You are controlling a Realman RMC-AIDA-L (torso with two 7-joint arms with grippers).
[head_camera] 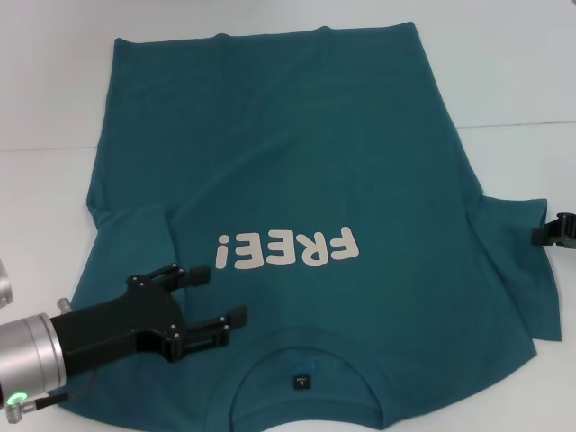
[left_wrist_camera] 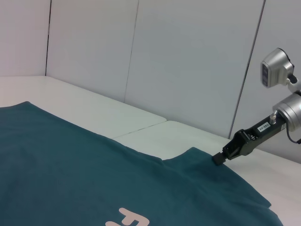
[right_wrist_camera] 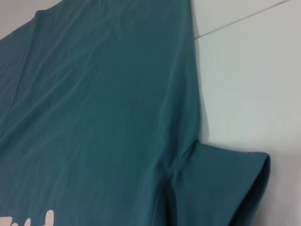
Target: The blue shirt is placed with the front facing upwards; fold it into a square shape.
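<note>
The blue shirt (head_camera: 297,162) lies front up on the white table (head_camera: 513,63), with its "FREE!" print (head_camera: 288,249) and its collar with a dark label (head_camera: 301,382) at the near edge. Its left sleeve (head_camera: 135,236) is folded inward over the body. My left gripper (head_camera: 225,292) hovers open over the left shoulder area, holding nothing. My right gripper (head_camera: 545,230) sits at the hem of the spread right sleeve (head_camera: 513,234). The left wrist view shows the right gripper (left_wrist_camera: 218,158) tip touching that sleeve (left_wrist_camera: 197,157). The right wrist view shows the sleeve (right_wrist_camera: 225,183) and shirt body (right_wrist_camera: 94,117).
Bare white table (right_wrist_camera: 254,84) surrounds the shirt on the far and right sides, with a seam line (head_camera: 522,125) running across it. Pale wall panels (left_wrist_camera: 188,61) stand behind the table.
</note>
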